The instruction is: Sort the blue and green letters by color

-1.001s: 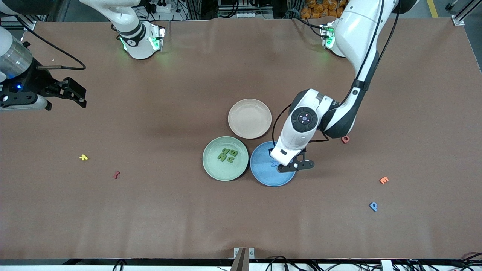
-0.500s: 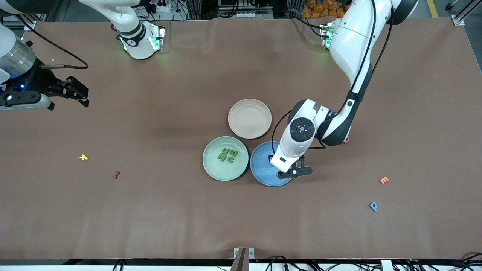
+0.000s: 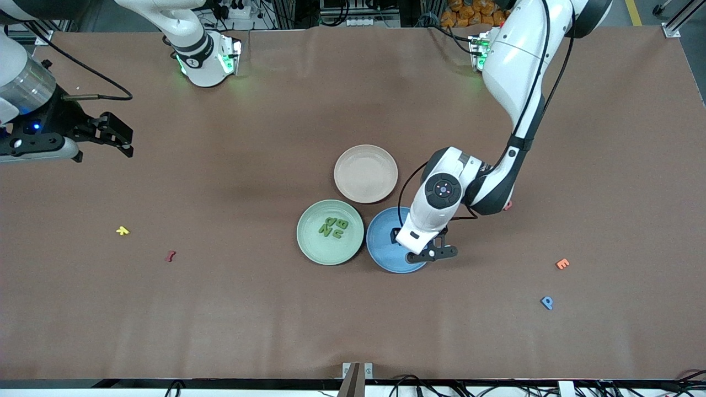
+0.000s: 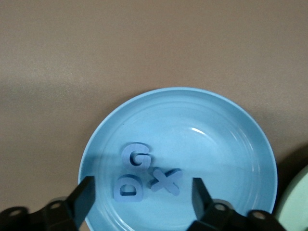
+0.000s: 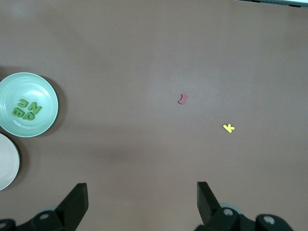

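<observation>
The left gripper (image 4: 139,204), jaws apart, sits low over the blue plate (image 4: 226,159); lifting carelessly could nudge D (image 4: 129,187), perhaps. Right gripper (image 3: 113,135), upper-left, waits spread.

Four small green letters (image 3: 333,227) on pale green round plate (image 3: 309,242), frame centre. Light blue plate (image 4: 231,144) holds blue G, D, X letters (image 4: 144,172). Beige-pink plate (image 3: 365,173) above. Plain brown tabletop (image 3: 220,309). Blue P (image 3: 546,302), orange E (image 3: 562,263) lower right; yellow letter (image 3: 122,230), dark red letter (image 3: 170,256) lower left.

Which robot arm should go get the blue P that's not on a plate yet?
Probably the left. Its open hand hangs over the blue plate, and the blue P lies toward that arm's end of the table. The right hand, open, waits up at its own end.
</observation>
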### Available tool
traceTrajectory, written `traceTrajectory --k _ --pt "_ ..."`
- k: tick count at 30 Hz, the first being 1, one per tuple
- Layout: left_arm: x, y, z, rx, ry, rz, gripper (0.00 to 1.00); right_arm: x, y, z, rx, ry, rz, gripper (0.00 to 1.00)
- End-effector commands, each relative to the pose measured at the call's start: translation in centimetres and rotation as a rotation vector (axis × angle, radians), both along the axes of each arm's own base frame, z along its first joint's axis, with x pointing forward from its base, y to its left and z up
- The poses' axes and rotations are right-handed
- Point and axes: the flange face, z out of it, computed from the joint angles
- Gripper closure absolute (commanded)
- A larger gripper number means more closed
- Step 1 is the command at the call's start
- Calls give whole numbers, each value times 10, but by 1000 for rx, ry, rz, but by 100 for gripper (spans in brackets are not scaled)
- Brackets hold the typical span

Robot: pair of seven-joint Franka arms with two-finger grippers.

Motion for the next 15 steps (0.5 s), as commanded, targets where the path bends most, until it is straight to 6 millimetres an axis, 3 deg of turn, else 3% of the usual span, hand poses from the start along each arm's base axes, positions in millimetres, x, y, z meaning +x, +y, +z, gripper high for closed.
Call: traceTrajectory --k 1,6,15 --pt "6 10 15 11 -23 1 0 7 3 7 31 -8 11 0" --pt "16 53 22 79 -36 -73 0 8 5 10 35 -11 12 0" --pt "51 158 33 137 7 -252 0 9 2 12 37 -21 2 0"
